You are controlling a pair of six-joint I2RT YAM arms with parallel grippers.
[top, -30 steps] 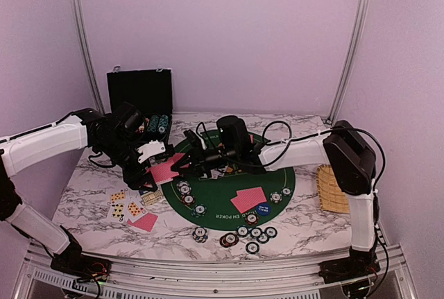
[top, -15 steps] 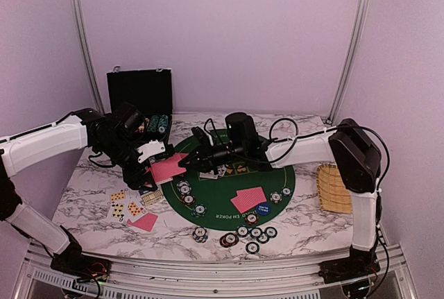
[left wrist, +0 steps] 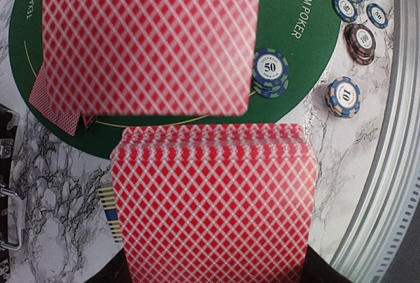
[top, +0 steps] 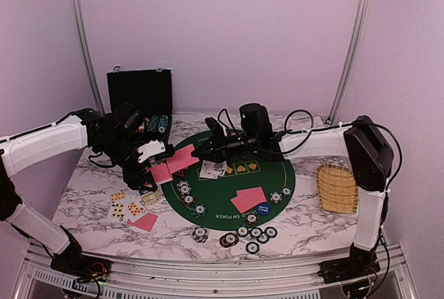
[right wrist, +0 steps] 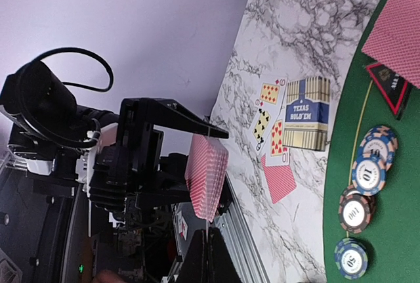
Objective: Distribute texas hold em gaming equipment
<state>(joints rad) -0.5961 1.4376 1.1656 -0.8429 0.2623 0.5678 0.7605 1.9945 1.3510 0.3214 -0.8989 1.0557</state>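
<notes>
Left gripper (top: 148, 158): clenched on the deck (left wrist: 213, 204), which is held face down above the left rim of the mat (top: 222, 191), apparently so that the top card is offered for dealing.
Right gripper (top: 199, 149): judged to be pinched on the single card (left wrist: 147, 37). The card hangs in the air at its tip, just clear of the deck. The fingers themselves are not clearly shown.
Single card: one, red back up, above the mat, and probably meant for a player's place.
Face-down pair (top: 248, 198): two overlapping cards laid on the near side of the mat, beside the blue button (top: 263, 209).
Second face-down lot (right wrist: 400, 30): laid at the left of the mat, next to one triangular marker (right wrist: 392, 87). Its card count cannot be told.
Face-up cards (right wrist: 262, 122): three, spread on the table (top: 90, 195) beside one card box (right wrist: 305, 113), with one more card lying face down nearby.
Chips (top: 183, 188): about six low stacks are set on the mat and about seven on the marble at the near edge, grouped as players' shares. More are seen by the case (top: 139, 91).
Basket (top: 336, 188): one, at the right, well apart from the dealing.
</notes>
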